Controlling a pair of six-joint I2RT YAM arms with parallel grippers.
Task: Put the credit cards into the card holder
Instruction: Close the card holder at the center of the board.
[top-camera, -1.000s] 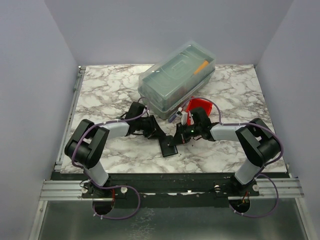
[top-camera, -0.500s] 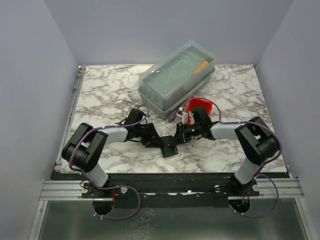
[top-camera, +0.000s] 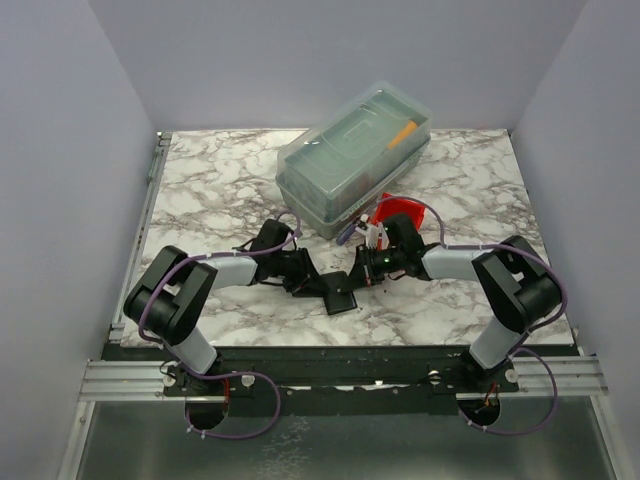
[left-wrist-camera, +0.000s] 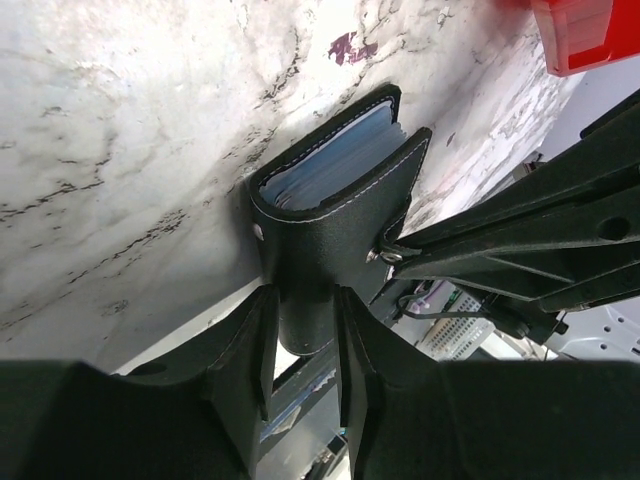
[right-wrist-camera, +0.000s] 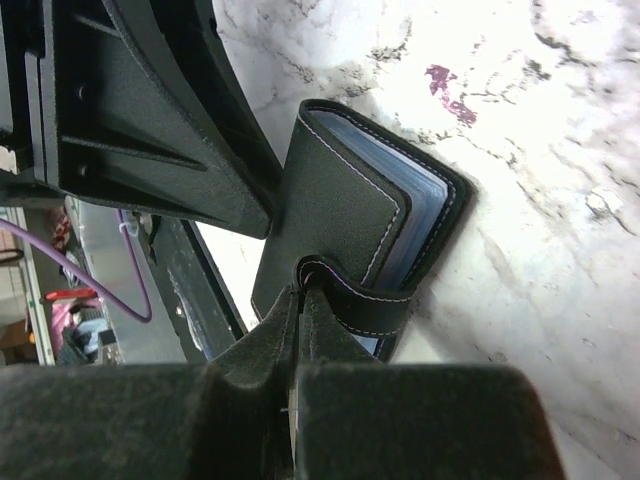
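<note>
The black card holder (top-camera: 338, 293) lies folded on the marble table, between my two grippers. Blue credit cards (left-wrist-camera: 335, 165) show edge-on between its covers, also in the right wrist view (right-wrist-camera: 418, 215). My left gripper (left-wrist-camera: 305, 335) is part open at the holder's rounded near end, with one finger (left-wrist-camera: 250, 345) on each side. My right gripper (right-wrist-camera: 303, 290) comes in from the opposite side. It is shut, its tips pinching the end of the holder's stitched strap (right-wrist-camera: 375, 300), which wraps round the open edge. In the top view the left gripper (top-camera: 312, 285) and the right gripper (top-camera: 358, 277) flank the holder.
A large clear lidded box (top-camera: 355, 155) stands behind the grippers. A red bin (top-camera: 402, 212) sits just behind my right wrist, its corner also in the left wrist view (left-wrist-camera: 590, 35). The table's dark front edge (top-camera: 340, 350) runs close below the holder.
My left wrist has swung toward the near edge and come in line with the holder's left end. The right arm and the holder have hardly shifted.
</note>
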